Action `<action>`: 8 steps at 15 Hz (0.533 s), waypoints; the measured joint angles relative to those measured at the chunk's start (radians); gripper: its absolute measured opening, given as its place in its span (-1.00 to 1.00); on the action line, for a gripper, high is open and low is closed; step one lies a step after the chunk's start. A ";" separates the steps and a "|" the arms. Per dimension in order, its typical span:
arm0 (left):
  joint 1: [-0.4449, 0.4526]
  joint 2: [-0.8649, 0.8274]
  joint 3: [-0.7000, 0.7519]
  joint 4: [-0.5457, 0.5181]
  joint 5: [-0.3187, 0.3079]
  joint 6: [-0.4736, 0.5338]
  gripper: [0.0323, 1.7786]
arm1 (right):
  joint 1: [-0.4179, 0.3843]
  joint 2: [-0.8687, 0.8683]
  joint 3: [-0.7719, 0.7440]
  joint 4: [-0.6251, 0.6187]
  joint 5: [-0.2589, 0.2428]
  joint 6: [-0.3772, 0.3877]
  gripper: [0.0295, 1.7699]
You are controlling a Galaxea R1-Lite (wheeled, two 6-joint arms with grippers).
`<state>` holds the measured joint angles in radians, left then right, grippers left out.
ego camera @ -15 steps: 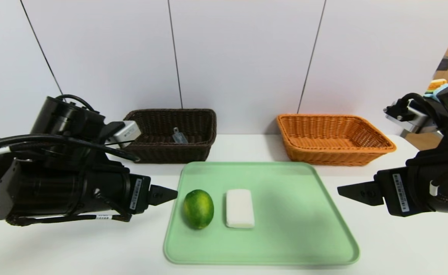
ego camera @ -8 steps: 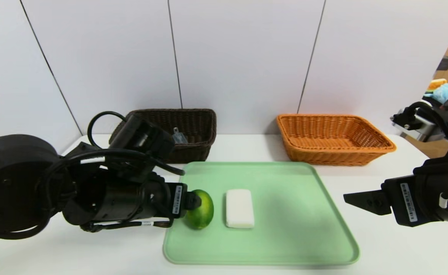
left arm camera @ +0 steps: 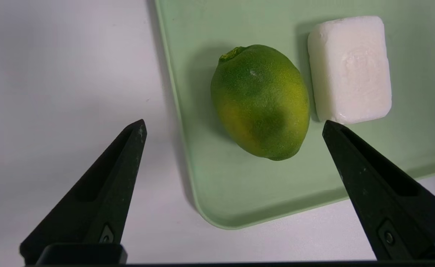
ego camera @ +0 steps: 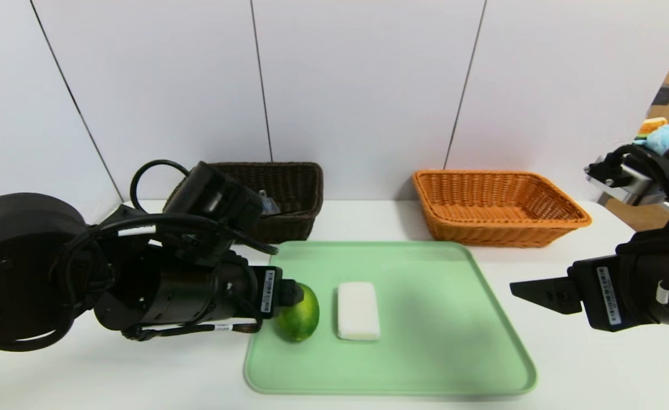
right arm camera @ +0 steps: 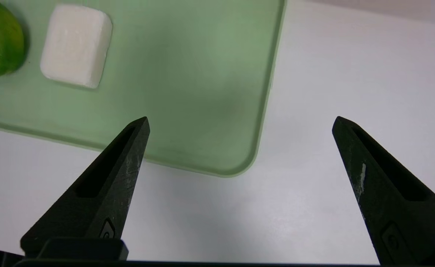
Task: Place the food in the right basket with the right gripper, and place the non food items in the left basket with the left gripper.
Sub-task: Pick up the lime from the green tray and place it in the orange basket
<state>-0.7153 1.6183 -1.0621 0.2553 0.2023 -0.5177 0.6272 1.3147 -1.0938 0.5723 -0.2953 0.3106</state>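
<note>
While our left tool hangs spread wide and empty just short of the green tray's near-left corner, the lime sits between its tips in the wrist view, and that is the wrong piece for this arm. The lime is food and belongs to the right tool, which waits released over the bare tabletop beside the tray's right edge. We judge the left arm should carry on past the fruit to the white soap bar, which lies just beside the lime and close enough to crowd a finger. We would straddle the bar across its narrow width, descend squarely, and avoid nudging the lime, then head for the dark basket.
</note>
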 joint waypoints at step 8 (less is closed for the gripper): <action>0.079 -0.093 0.010 0.040 0.000 0.083 0.90 | 0.080 0.108 -0.054 -0.143 0.010 -0.030 0.92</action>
<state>-0.6368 1.5253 -1.0526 0.2949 0.2026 -0.4349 0.7070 1.4230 -1.1477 0.4296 -0.2857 0.2804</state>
